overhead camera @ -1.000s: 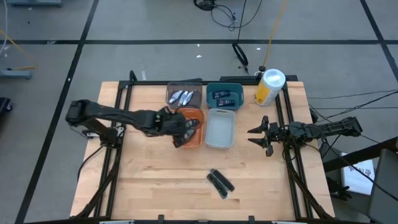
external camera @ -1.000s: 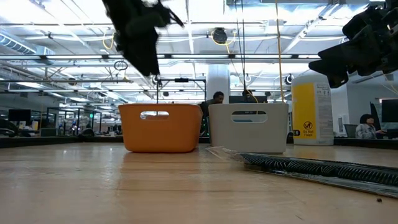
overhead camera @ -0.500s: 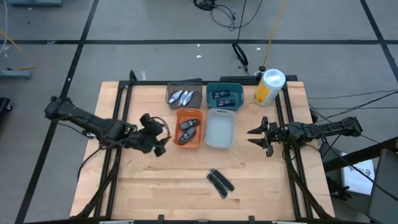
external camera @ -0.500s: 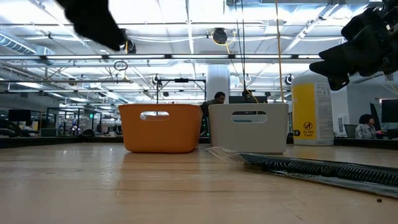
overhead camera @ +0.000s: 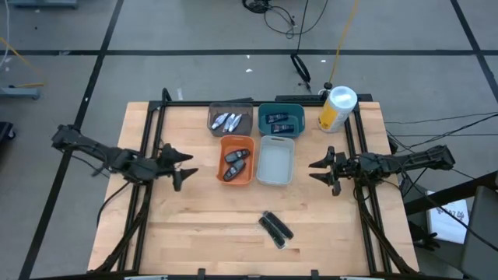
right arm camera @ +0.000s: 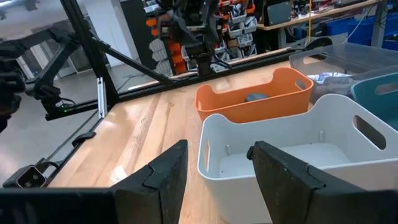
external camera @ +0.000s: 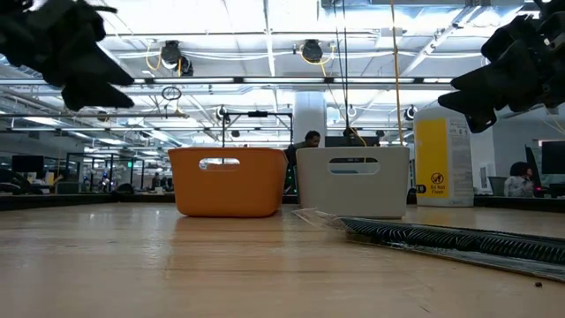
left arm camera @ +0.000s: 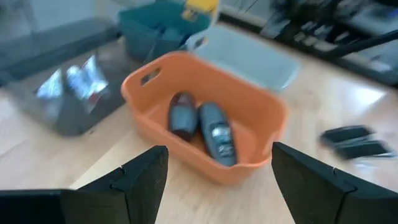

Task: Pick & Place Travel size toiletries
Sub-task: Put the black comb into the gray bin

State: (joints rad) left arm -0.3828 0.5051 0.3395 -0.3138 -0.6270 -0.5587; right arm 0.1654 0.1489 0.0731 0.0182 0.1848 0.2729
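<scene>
Two slim black bars (overhead camera: 275, 228) lie on the worktop (overhead camera: 194, 225) (front centre). Both grey ovals (overhead camera: 232, 164) rest inside the orange bin (overhead camera: 250, 161). Left gripper (overhead camera: 180, 166) and right gripper (overhead camera: 320, 170) flank the bins, jaws apart, empty.

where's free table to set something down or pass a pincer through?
Bare wood: the near-left stretch between the left pincer, the orange bin and the black bars; the near-right corner beyond the bars; the gap between the white bin and the right pincer. Crowded: the far middle, four bins packed together, with the yellow-and-white canister beside them.
</scene>
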